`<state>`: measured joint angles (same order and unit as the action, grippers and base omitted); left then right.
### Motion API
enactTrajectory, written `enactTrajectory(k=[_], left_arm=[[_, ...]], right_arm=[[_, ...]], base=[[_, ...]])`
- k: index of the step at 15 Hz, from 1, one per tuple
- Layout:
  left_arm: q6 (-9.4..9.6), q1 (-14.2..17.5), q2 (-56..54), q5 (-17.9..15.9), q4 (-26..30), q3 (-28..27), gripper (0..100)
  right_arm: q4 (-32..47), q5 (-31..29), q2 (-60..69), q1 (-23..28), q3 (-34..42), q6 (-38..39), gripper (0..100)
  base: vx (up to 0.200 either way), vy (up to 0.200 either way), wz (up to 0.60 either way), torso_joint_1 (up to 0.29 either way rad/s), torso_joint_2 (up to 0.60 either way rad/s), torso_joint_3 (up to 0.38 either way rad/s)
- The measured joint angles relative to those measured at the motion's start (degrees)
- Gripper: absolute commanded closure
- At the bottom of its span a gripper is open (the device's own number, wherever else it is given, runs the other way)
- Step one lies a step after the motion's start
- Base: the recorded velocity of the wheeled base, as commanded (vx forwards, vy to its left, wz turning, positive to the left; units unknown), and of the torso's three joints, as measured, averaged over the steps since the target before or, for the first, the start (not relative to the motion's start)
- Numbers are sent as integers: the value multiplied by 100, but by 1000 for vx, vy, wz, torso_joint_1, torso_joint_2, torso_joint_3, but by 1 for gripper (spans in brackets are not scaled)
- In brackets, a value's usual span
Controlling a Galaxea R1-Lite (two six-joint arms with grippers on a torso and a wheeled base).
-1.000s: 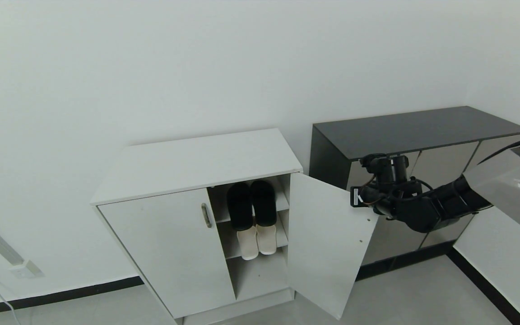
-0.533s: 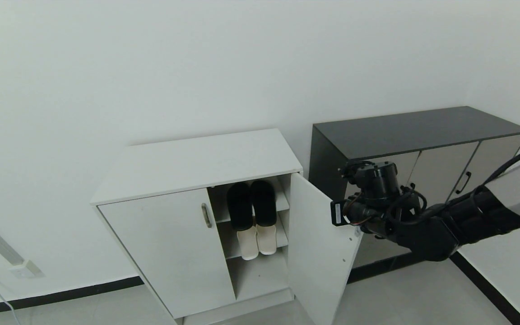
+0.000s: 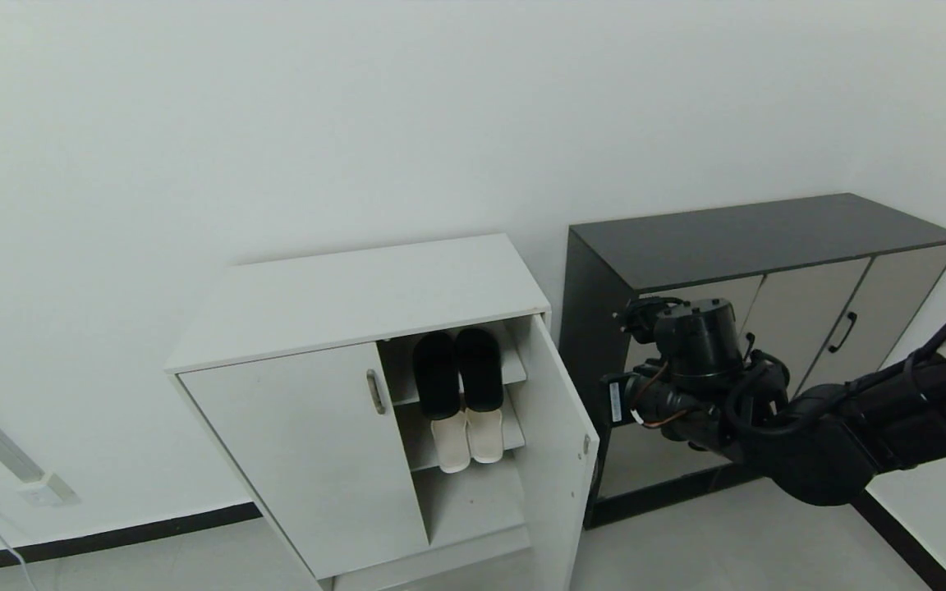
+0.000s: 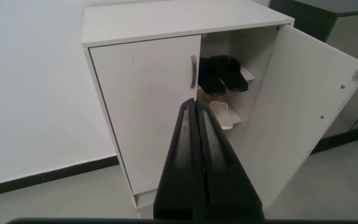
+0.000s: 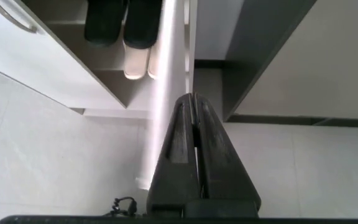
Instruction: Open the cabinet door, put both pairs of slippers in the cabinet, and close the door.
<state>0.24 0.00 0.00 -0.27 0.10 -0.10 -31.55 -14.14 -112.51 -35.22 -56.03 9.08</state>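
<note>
Black slippers (image 3: pixel 458 369) lying above beige slippers (image 3: pixel 466 435) in cabinet (image 3: pixel 358 295) | door (image 3: pixel 559 460) hanging ajar | left gripper (image 4: pixel 196 102), right gripper (image 5: pixel 193 98) clenching nothing

Left gripper (image 4: pixel 196 104) and right gripper (image 5: pixel 193 98) both closed.

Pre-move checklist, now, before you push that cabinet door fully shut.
1. Black slippers inside the cabinet: ok.
2. White slippers inside, below the black pair: ok.
3. Right door closed: not ok, it stands ajar.
4. Left door closed: ok.
5. Right tool shut: ok. Whether it touches that door: cannot tell.
6. Left tool shut and clear of the cabinet: ok.
</note>
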Motion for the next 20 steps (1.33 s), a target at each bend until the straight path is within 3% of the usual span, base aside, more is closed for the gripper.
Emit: enactTrajectory(k=[7, 13, 20], left_arm=[[2, 0, 0, 0, 0, 0, 100], [2, 0, 0, 2, 0, 0, 100], [2, 0, 0, 2, 0, 0, 100]], right_arm=[[-690, 148, -544, -433, 63, 0, 100], [-969, 238, -1139, -1037, -450, -20, 100], [-1487, 210, -858, -835, -422, -268, 100]], base=[[0, 0, 0, 0, 0, 0], [0, 0, 0, 0, 0, 0], [0, 0, 0, 0, 0, 0]])
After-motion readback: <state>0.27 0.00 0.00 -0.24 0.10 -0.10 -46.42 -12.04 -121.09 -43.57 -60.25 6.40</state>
